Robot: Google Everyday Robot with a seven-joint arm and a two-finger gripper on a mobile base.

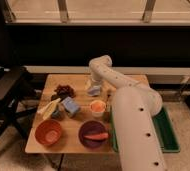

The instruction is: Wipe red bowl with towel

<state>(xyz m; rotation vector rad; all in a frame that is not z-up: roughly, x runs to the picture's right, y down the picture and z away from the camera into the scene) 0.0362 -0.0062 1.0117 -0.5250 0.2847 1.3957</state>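
The red bowl [49,132] sits at the front left corner of the wooden table [73,142], round and orange-red with a paler inside. The towel [94,91], a small pale grey-blue cloth, lies near the back middle of the table. My gripper [93,84] hangs straight down from the bent white arm, right over the towel and at or just above it. Its jaws stand open and I see nothing lifted in them. The arm's wrist hides the towel's far edge.
A dark purple bowl [93,134] holding an orange piece stands beside the red bowl. A small orange-rimmed cup [97,106], a blue sponge block [70,106], a yellowish item [49,107] and a dark red heap [64,91] fill the middle. A green bin [169,131] stands at the right, and a black chair [5,95] at the left.
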